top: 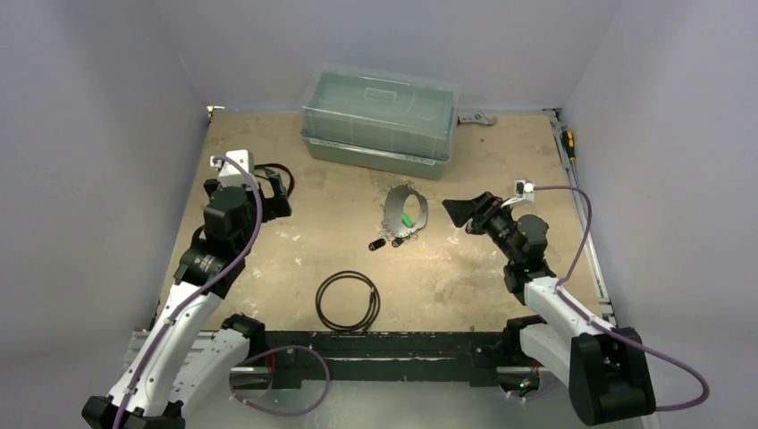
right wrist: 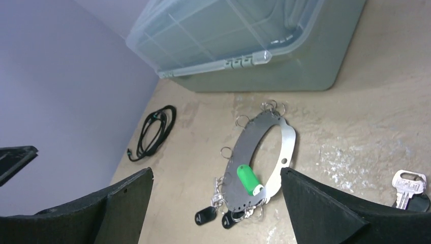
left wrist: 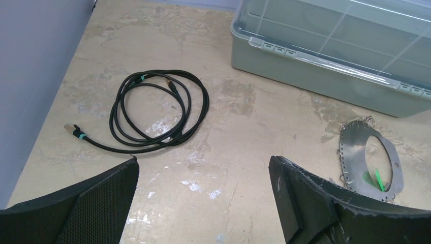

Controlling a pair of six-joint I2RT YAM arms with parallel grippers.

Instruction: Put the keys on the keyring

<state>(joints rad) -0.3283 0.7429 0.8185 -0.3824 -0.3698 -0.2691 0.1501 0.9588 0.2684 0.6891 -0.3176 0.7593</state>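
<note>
Worn tan table [top: 501,268] enclosed by plain grey walls, with a clear-lidded plastic box [top: 380,121] at the far side taken as landmark. The keyring [top: 394,204], a flat silvery oval loop edged with small rings, is laid flat just in front of the box. Its long axis is directed away from the box toward the arm bases, slightly slanted.

At the end farthest from the box, two black-headed keys [top: 399,240] are seen touching or just beside the loop; whether they are already threaded cannot be told. A green piece [top: 407,220] is rested across the rim at that same end. One further silver key [right wrist: 406,184] is shown only in the right wrist view, on the bare table in front of the box, close to the right finger.

The right gripper [top: 461,213] is spread wide and empty in front of the box's right end, with the keyring near on its left. The left gripper [top: 275,192], likewise wide and empty, is placed off the box's left front corner, well apart from the loop. The right arm is judged the nearer for picking up the loose key.
</note>
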